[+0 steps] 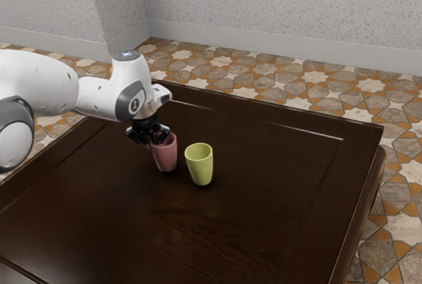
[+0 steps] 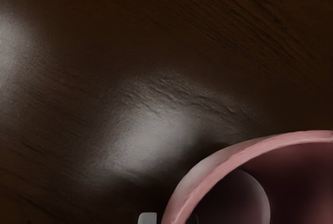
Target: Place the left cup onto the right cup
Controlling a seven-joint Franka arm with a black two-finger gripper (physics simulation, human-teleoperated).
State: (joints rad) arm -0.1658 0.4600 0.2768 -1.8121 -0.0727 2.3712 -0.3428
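Observation:
A pink cup (image 1: pixel 165 153) stands upright on the dark wooden table (image 1: pixel 264 185), at the exterior view's left of a yellow-green cup (image 1: pixel 199 163). A small gap separates the two cups. My black gripper (image 1: pixel 155 138) is down at the pink cup's near-left rim and open around its wall, one finger inside and one outside. In the wrist view the pink cup's rim (image 2: pixel 218 174) curves just under my hand, with a light fingertip (image 2: pixel 148 218) near its outer side.
The table has a raised border (image 1: pixel 369 165) all around. A patterned tile floor (image 1: pixel 343 86) and grey walls lie beyond it. Open tabletop stretches in front of and to the exterior view's right of the cups.

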